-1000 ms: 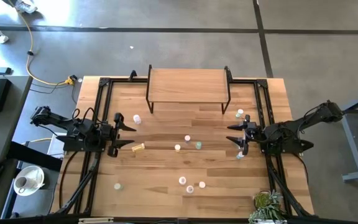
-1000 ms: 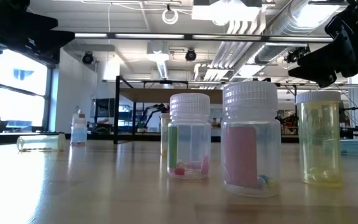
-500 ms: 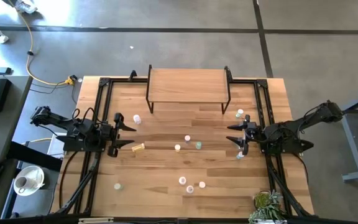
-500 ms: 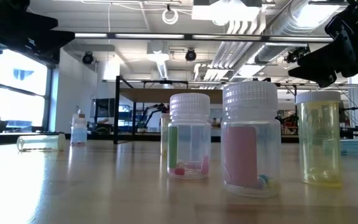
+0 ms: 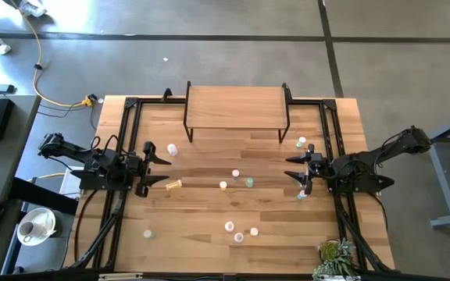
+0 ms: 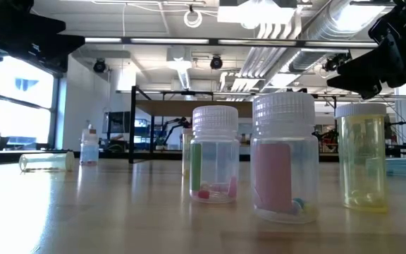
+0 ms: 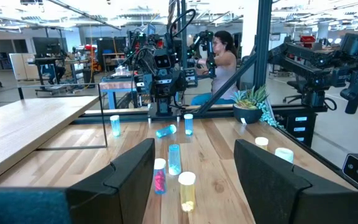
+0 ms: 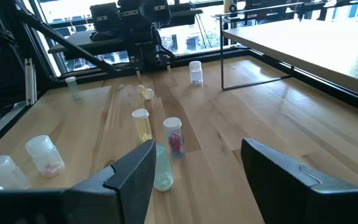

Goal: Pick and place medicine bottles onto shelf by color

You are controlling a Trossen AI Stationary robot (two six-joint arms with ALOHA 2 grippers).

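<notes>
— Are the grippers gripping anything?
— No. The left gripper [image 5: 162, 165] and right gripper [image 5: 291, 167] are hanging spread and empty at the table's [image 5: 209, 226] sides.
— And the medicine bottles [image 5: 236, 181]?
— Sitting scattered below the bare shelf [image 5: 236, 107].

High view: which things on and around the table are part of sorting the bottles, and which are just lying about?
Part of the job:
- medicine bottles, scattered over the table
- shelf, nothing on it yet
- left gripper and right gripper, jaws open, holding nothing

Just lying about:
- potted plant
- yellow cable on the floor
</notes>
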